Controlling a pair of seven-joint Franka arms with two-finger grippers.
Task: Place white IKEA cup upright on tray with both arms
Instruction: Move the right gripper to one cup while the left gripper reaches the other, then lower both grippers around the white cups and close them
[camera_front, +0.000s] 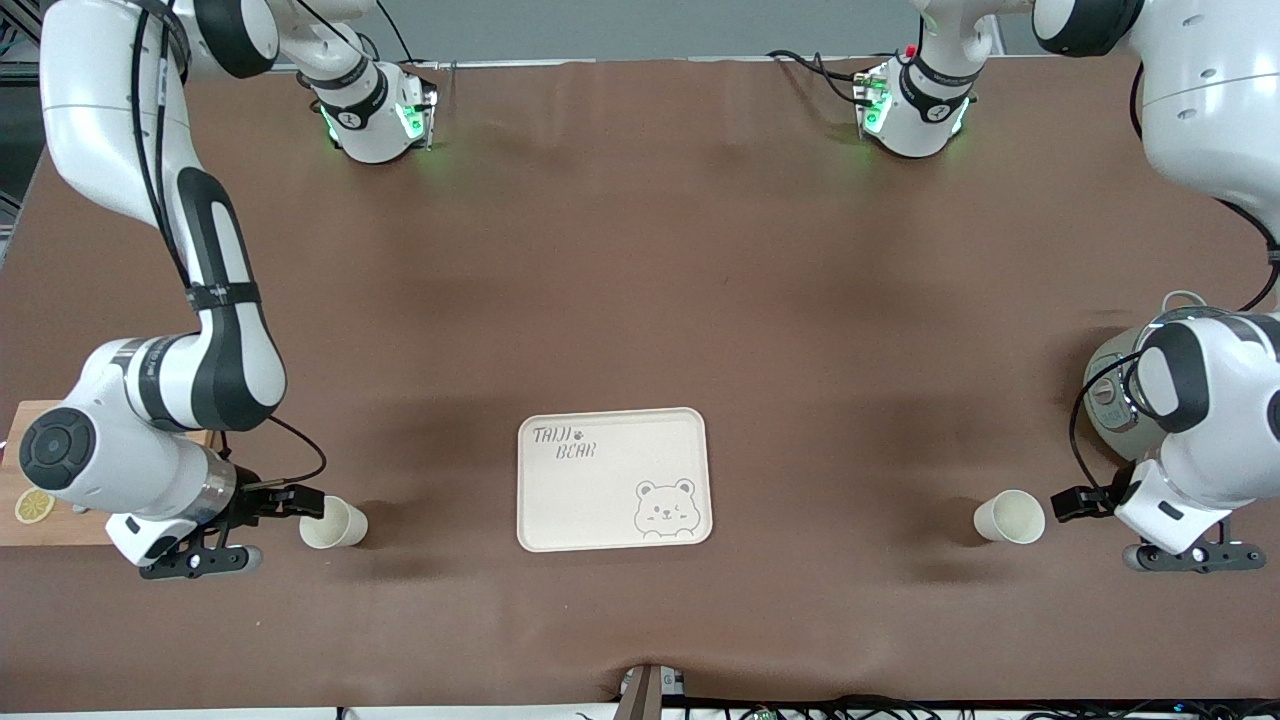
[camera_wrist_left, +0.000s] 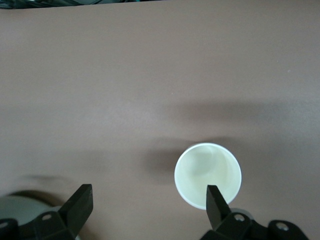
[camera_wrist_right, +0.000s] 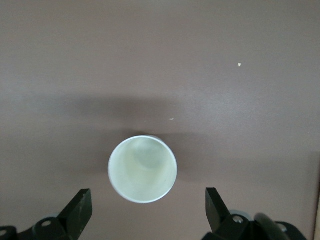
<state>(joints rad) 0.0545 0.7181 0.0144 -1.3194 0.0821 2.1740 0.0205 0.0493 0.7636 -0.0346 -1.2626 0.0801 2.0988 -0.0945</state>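
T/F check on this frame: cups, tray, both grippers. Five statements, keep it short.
1. The tray holds no cup. True.
2. The left gripper is shut on a cup. False: it is open beside the cup at the left arm's end, gripping nothing.
3. Both cups are upright. True: the wrist views look straight into each mouth.
4. The cup at the right arm's end lies between the open fingers of the right gripper. False: it sits just ahead of the fingertips, ungripped.
5. The tray's bear face is in the corner farthest from the front camera. False: it is in a corner nearest that camera.
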